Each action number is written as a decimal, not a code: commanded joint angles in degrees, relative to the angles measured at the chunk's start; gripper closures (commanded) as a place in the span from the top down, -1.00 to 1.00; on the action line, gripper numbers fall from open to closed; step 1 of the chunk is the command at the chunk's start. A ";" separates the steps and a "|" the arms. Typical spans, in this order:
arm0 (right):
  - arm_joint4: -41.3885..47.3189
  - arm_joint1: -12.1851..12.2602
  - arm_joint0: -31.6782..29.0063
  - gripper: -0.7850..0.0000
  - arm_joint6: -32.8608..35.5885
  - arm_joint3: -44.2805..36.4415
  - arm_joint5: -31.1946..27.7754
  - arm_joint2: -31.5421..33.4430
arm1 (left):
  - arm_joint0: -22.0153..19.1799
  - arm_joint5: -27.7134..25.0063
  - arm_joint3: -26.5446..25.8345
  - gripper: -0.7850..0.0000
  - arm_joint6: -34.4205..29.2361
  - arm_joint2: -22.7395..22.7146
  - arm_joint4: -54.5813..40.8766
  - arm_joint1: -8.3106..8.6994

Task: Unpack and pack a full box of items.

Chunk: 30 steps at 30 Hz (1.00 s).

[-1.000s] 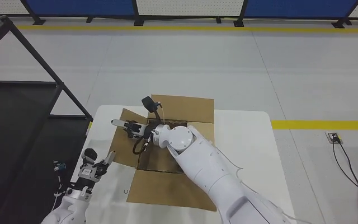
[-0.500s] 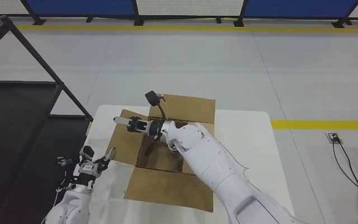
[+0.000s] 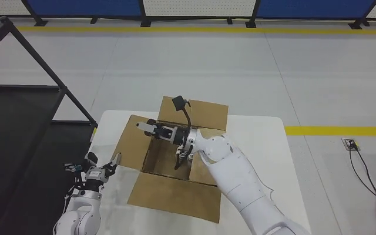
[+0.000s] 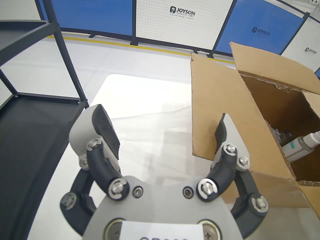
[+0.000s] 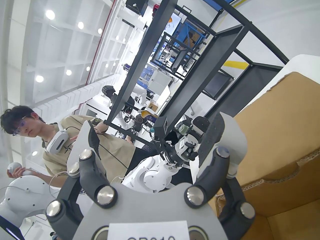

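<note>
Handling: box (image 3: 170,197) probably light cardboard, floppy flaps; bottle (image 4: 297,147) inside looks smooth, I'd grasp its body.
Jaws: both of mine released, empty.

**Open cardboard box (image 3: 173,197) on the white table (image 3: 261,147)**

The brown box stands upright with its top open and three of its flaps folded outward, the right one inward; its corrugated edges are rough in places. Inside, low against one wall, a pale bottle (image 4: 301,144) with a teal-banded label lies on its side. Something crinkled beside it is too unclear to identify.
</note>
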 commanded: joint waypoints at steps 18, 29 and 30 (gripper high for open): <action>0.06 -0.04 0.13 1.00 0.00 0.41 -0.68 -0.06 | 0.14 0.35 -0.24 1.00 -0.49 -0.37 -0.81 0.03; 2.21 2.48 -6.37 1.00 4.87 -14.56 -4.41 3.32 | 2.34 -0.46 0.47 1.00 0.17 1.44 -0.24 0.02; 2.52 2.67 -6.74 1.00 5.38 -15.67 -4.34 3.51 | 2.49 -0.38 0.53 1.00 0.37 1.66 -0.15 0.00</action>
